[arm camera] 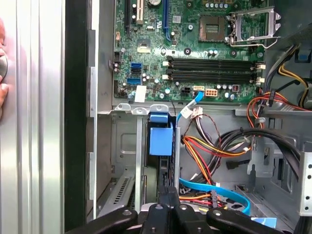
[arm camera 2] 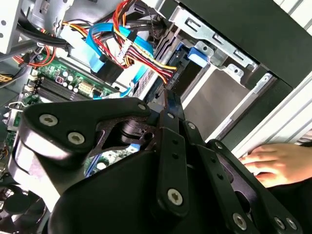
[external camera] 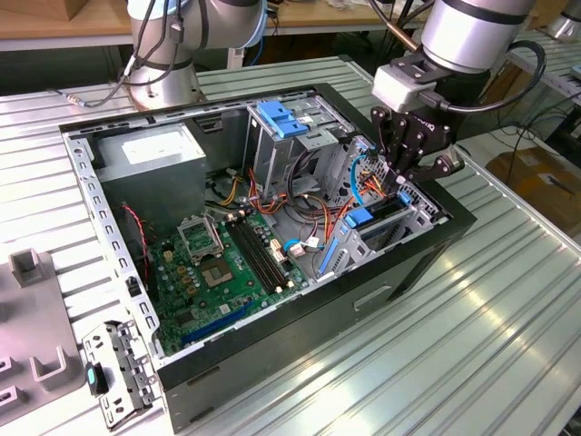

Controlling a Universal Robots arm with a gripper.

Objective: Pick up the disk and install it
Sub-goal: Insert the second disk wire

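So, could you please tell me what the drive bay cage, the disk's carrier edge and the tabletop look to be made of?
Drive bay cage: bare sheet metal, dull grey, with punched holes and folded edges.
Disk's carrier edge: probably moulded plastic, matte bright blue.
Tabletop: ribbed metal, likely aluminium, with a light brushed sheen.

Arm bent downward; gripper (external camera: pixel 406 170) pointing down, its black linkages seemingly drawn together.

Loose cables (external camera: pixel 349 195) crowd the drive bay (external camera: pixel 390 218) beside the hand (external camera: pixel 406 177), while the motherboard (external camera: pixel 222 263) lies open.
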